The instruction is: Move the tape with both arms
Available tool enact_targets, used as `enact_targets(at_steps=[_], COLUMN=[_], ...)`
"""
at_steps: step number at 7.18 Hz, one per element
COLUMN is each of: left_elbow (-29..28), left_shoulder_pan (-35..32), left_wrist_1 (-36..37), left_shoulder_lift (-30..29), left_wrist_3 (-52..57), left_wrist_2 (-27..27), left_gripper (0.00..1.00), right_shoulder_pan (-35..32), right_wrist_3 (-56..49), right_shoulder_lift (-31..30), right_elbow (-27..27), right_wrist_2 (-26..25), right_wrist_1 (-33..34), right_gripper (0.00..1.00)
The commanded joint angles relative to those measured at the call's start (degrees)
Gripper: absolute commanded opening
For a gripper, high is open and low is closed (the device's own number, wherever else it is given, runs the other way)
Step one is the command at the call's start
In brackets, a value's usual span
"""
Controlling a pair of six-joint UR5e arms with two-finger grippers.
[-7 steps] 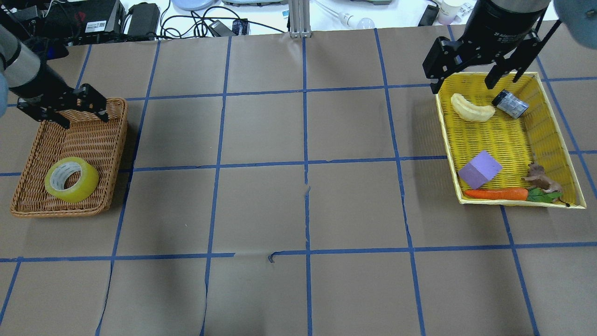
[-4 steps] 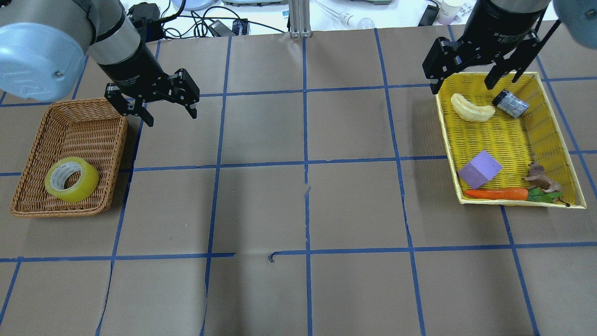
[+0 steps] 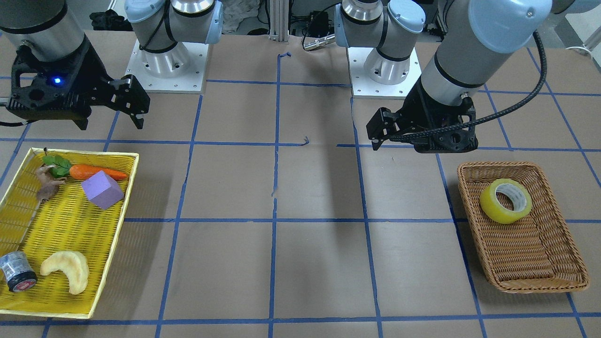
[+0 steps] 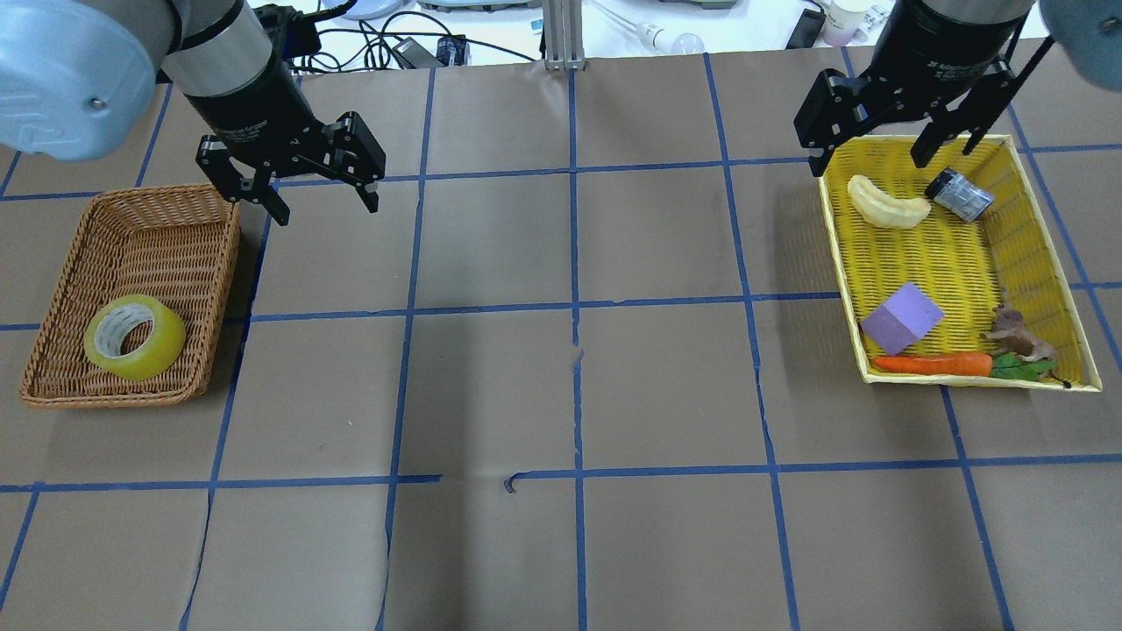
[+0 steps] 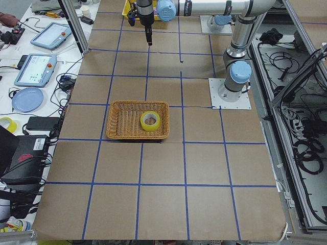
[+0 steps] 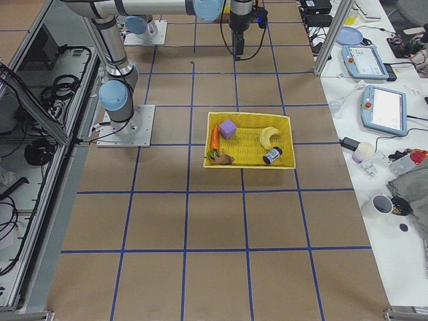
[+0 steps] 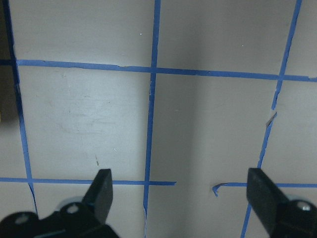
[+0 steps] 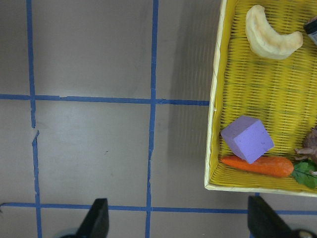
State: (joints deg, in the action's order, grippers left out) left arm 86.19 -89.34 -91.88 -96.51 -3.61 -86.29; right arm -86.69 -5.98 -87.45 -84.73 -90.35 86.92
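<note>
From my remote station: the tape (image 4: 134,337) lies flat and untouched in the wicker basket (image 4: 149,245), at the end nearer the robot's base. My left gripper (image 4: 326,209) hangs over the bare table (image 4: 491,394) just beside the basket's far corner, fingers spread wide and empty. My right gripper (image 4: 868,162), equally splayed and holding nothing, hovers at the far corner of the yellow tray (image 4: 947,254), well apart from the tape.

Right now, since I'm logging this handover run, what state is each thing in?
tape: lying hole-up in the wicker basket, not gripped.
left gripper: open, empty, raised over bare table.
right gripper: open, empty, raised near the yellow basket.
grey cylinder: tipped on its side in the yellow basket.
</note>
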Motion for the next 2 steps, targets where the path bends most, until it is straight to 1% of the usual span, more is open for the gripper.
enact_targets(at_steps=[1, 2], left_elbow=[-0.06, -0.06], left_shoulder_pan=[-0.05, -0.14], left_wrist_1=[-0.32, -0.49], left_shoulder_lift=[0.09, 0.09], left_wrist_3=[0.01, 0.01], left_wrist_2=[-0.02, -0.11], left_gripper=[1.00, 1.00], right_shoulder_pan=[-0.06, -0.41], right_wrist_3=[-0.17, -1.48], right_shoulder_lift=[0.00, 0.09], right_elbow=[0.09, 0.26], right_wrist_2=[0.00, 0.17], right_wrist_1=[0.00, 0.09], right_gripper=[1.00, 1.00])
